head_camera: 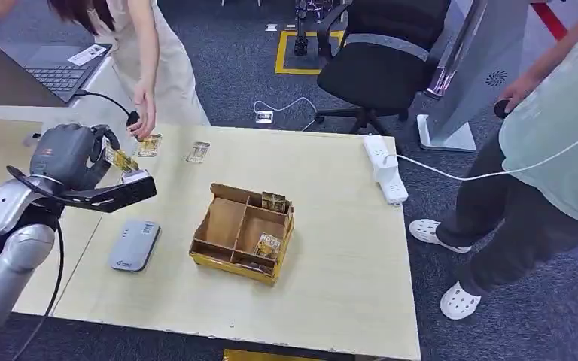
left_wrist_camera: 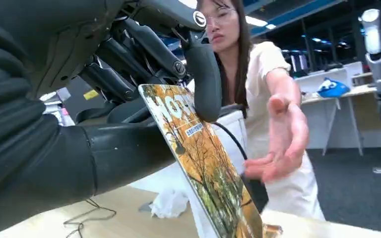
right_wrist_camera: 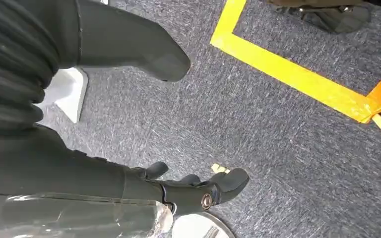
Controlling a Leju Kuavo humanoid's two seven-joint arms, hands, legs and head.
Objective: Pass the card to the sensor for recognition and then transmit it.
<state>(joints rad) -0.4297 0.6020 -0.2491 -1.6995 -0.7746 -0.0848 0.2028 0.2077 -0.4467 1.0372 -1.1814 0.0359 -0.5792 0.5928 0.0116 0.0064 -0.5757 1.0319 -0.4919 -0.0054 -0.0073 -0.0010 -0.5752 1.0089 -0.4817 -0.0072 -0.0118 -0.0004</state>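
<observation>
The left hand (head_camera: 94, 162) held the card (left_wrist_camera: 203, 163), a thin white-edged rectangle printed with yellow-orange autumn foliage and pale lettering, pinched between thumb and fingers above the table's (head_camera: 331, 278) far-left edge near a person's hand (head_camera: 144, 113), while the right hand (right_wrist_camera: 198, 191) hung empty, fingers apart.

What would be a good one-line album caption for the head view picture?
Robot's left hand holds a card toward a person's hand, above the grey sensor on the table.

Even bright indoor light, soft shadows, wrist views blurred up close
</observation>
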